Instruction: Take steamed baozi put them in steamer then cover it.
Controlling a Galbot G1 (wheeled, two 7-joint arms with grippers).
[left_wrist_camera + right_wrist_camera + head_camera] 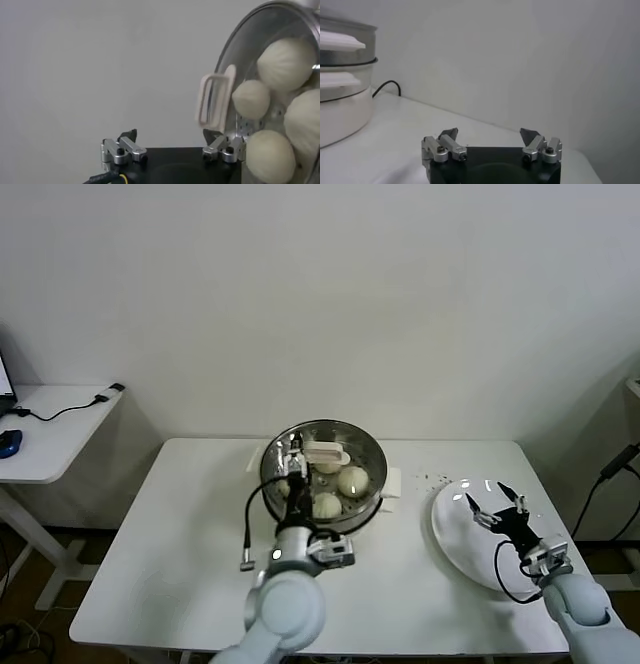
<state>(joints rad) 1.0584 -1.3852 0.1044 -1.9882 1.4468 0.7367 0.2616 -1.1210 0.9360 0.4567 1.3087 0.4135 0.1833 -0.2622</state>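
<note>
Left gripper (pixel 292 467) is seen spread wide, holding nothing, right above the cover (pixel 322 456) already set on the steamer (pixel 368 486) at table centre. All four baozi (pixel 352 480) are inside, so it looks basically done. Right gripper (pixel 497 506) is parked, also wide, over the plate (pixel 455 534) at 3 o'clock.

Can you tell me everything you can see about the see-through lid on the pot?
The lid is round clear glass with a thin metal rim and a white bar handle on top. It sits flat on the shiny steel steamer, closing it. Through the glass you can see four pale round buns inside. The left pincer is right over the lid beside the handle, open, with nothing in it.
</note>
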